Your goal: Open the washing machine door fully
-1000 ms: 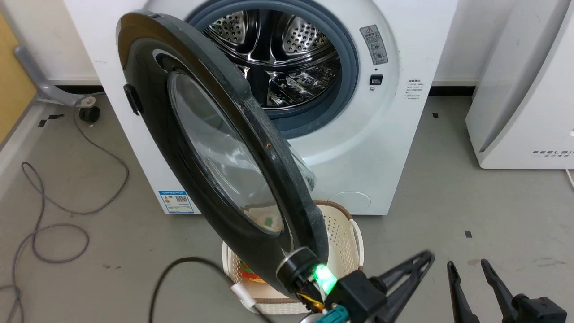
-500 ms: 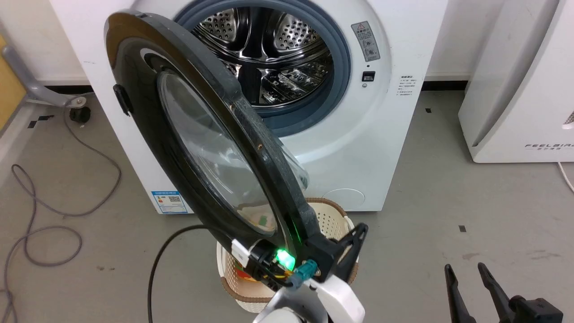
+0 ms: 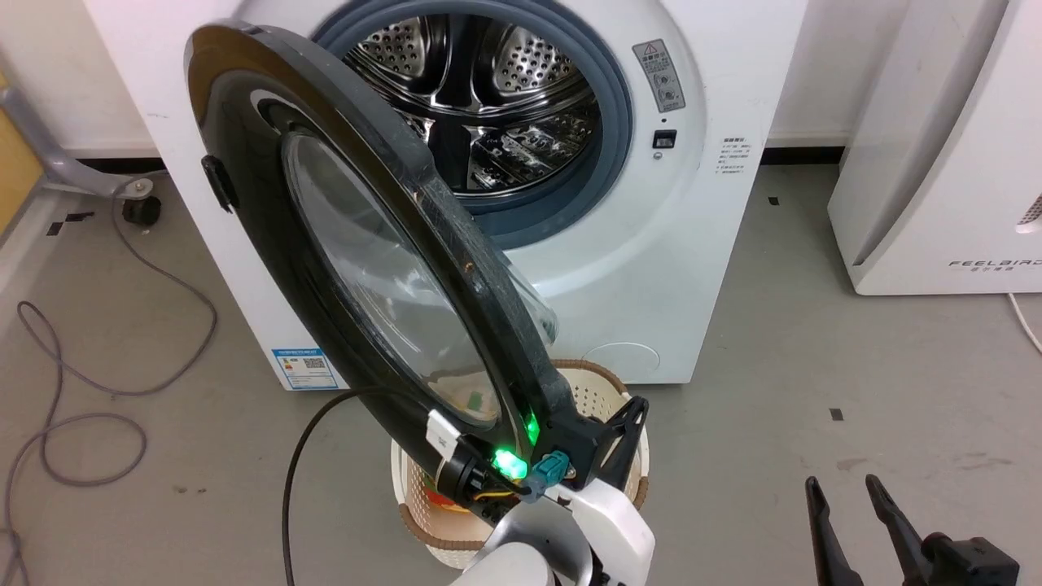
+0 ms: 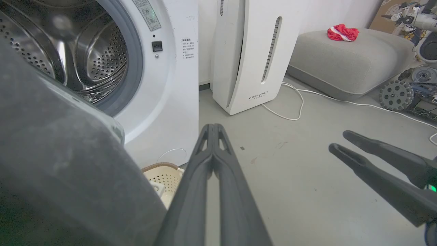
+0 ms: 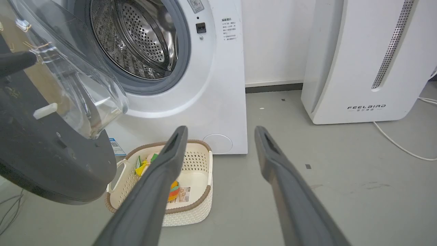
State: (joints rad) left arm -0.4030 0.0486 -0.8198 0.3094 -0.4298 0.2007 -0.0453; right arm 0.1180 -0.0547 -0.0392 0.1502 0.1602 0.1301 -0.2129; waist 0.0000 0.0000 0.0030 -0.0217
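While the large round, glossy black-rimmed washing machine door (image 3: 366, 268) with its clear bulging glass window stands swung partway out from the left side of the white front-loading washing machine (image 3: 692, 244), the head view shows the left gripper (image 3: 631, 415) at the door's lower free edge, on the side facing the machine. It is above a cream perforated plastic basket (image 3: 610, 391) on the grey floor (image 3: 814, 366). The right gripper (image 3: 841, 484) hangs at the lower right, well apart from the door, its fingers wide open and empty.

In the left wrist view, the left gripper's two dark fingers are pressed together on nothing. The door's dark rim lies just beside them on the left, and whether they touch it I cannot tell.

In the right wrist view, the right gripper's fingers are spread wide above the floor near the basket. The door's glass bowl bulges toward the perforated steel drum (image 5: 136, 41).
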